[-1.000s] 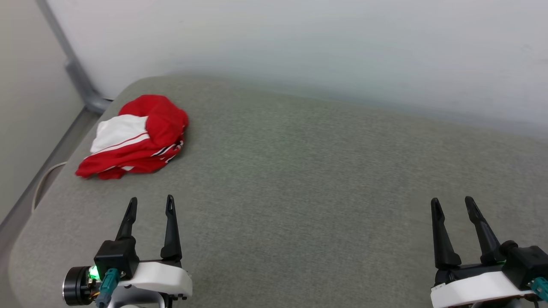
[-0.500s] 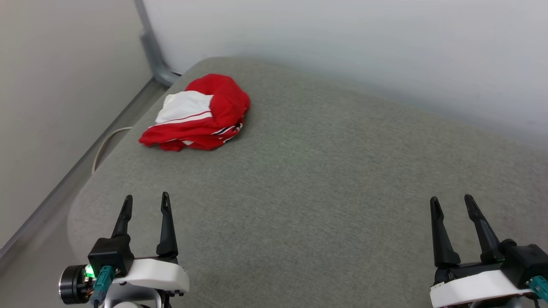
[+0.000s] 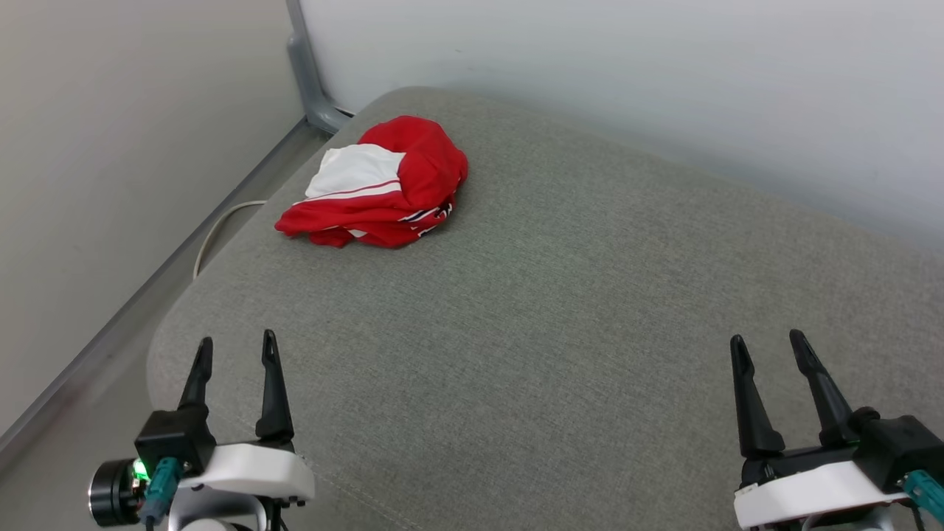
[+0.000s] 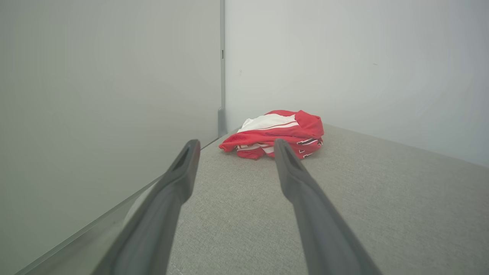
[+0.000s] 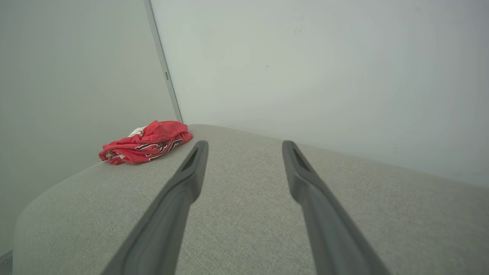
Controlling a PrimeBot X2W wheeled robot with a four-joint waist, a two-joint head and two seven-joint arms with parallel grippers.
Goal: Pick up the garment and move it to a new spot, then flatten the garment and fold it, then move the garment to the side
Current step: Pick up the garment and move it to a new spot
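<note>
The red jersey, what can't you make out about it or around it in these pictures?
- Head view: the jersey is bunched up, and its own folds hide the front lettering.
- Right wrist view: only scraps of black-and-white print show on it, too small to read.
- Head view: the white cable vanishes at the edge of the table top, so its ends are hidden.
</note>
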